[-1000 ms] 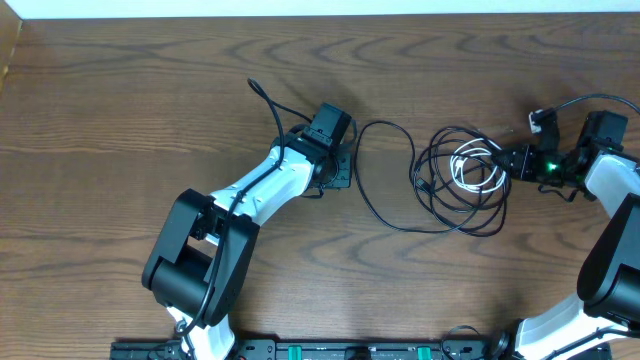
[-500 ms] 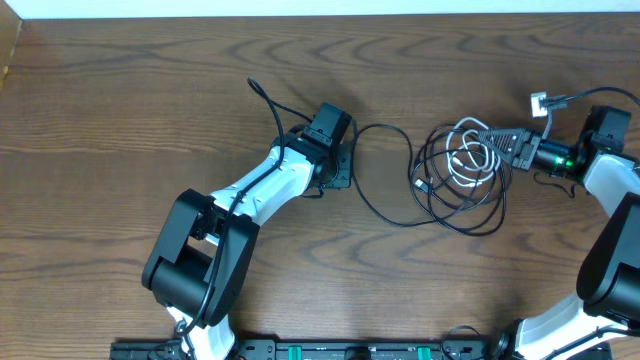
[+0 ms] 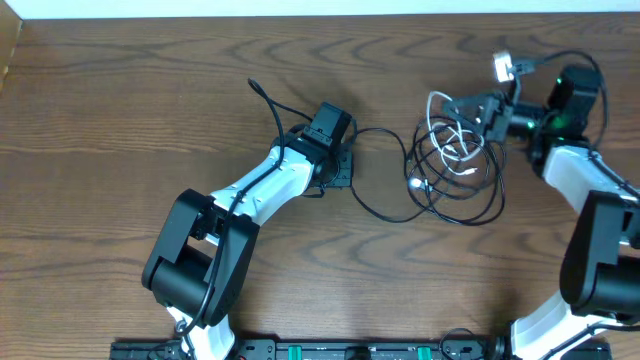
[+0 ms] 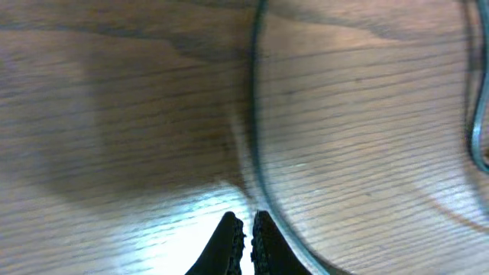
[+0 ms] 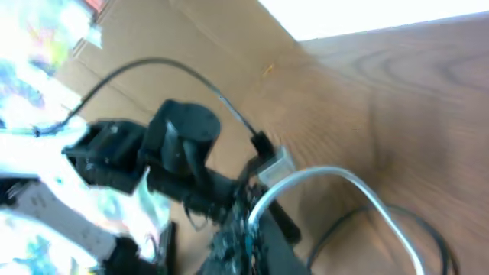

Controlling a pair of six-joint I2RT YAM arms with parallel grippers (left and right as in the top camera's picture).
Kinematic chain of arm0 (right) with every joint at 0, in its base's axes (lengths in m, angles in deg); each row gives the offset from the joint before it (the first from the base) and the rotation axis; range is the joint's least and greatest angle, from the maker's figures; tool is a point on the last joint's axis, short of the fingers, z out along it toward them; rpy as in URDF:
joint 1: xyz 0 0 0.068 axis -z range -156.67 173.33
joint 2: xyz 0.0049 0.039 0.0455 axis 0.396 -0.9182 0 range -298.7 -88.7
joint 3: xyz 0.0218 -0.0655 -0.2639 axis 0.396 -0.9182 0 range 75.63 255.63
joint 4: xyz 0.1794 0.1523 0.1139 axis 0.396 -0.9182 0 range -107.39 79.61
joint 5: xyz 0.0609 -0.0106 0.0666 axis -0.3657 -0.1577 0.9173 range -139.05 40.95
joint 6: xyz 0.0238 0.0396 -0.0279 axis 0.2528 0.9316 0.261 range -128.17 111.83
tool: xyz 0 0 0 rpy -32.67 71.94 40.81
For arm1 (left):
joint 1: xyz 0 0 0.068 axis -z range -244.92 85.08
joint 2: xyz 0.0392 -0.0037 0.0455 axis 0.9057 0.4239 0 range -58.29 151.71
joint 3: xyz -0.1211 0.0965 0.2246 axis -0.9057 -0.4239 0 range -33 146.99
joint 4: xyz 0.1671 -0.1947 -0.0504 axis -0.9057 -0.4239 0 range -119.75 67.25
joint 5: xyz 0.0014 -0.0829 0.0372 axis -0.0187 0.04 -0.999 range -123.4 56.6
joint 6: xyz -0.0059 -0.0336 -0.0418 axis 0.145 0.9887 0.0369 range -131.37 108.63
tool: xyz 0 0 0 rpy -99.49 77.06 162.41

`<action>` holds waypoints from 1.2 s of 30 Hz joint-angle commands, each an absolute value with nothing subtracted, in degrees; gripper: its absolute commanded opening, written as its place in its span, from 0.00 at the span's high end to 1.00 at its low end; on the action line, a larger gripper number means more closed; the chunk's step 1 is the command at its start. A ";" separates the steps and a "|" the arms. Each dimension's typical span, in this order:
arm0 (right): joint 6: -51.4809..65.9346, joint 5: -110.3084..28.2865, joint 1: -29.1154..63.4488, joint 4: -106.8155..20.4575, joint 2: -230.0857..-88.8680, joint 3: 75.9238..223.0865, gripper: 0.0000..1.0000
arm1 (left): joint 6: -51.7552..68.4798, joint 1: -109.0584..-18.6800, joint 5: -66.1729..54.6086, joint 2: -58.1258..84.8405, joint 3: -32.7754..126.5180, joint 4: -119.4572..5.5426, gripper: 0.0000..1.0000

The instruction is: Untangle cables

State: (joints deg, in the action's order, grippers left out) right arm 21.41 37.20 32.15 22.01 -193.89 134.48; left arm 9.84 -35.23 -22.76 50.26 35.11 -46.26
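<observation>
A brown wood-grain tabletop (image 3: 120, 100) fills the overhead view, with a pale strip along its far edge. Your left arm (image 3: 255, 190) reaches in to the middle. Your right arm (image 3: 575, 175) stands at the right edge, wrist turned inward.

The cables (image 3: 455, 165) lie in a loose heap between the two sets of jaws, close up against the right jaws. The left jaws are together, tips down at the wood. The black cord (image 4: 254, 114) runs just beside them, and you cannot tell whether they pin it. The right jaws look clamped on the white cord (image 5: 328, 173), which arcs up out of the black loops.

The step in hand looks like drawing that white cord free. Pull it slowly away from the left jaws and watch the black loops. If they lift with it, stop and work the snag loose rather than tightening it.

A small pale plug (image 3: 503, 68) sits just beyond the right jaws, but you cannot tell which cord it ends. The right wrist view is smeared, so the exact grip is hard to read. The crossings inside the heap are too fine to trace, and the left wrist covers part of the black cord.
</observation>
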 commanded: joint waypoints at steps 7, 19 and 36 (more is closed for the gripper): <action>79.92 27.15 27.73 78.38 -193.69 136.25 0.99 | 10.36 -35.20 -20.73 50.70 34.70 -45.54 0.92; 83.55 25.40 27.71 79.84 -193.48 138.06 0.99 | 10.03 -35.99 -20.51 47.57 34.98 -42.94 0.92; 85.69 19.39 25.83 75.93 -193.48 140.66 0.99 | 6.47 -38.70 -15.53 26.05 35.09 -42.78 0.93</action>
State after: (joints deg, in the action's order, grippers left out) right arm 84.69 23.06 26.99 76.56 -193.76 137.76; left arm 7.67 -38.77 -18.42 27.51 35.05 -42.65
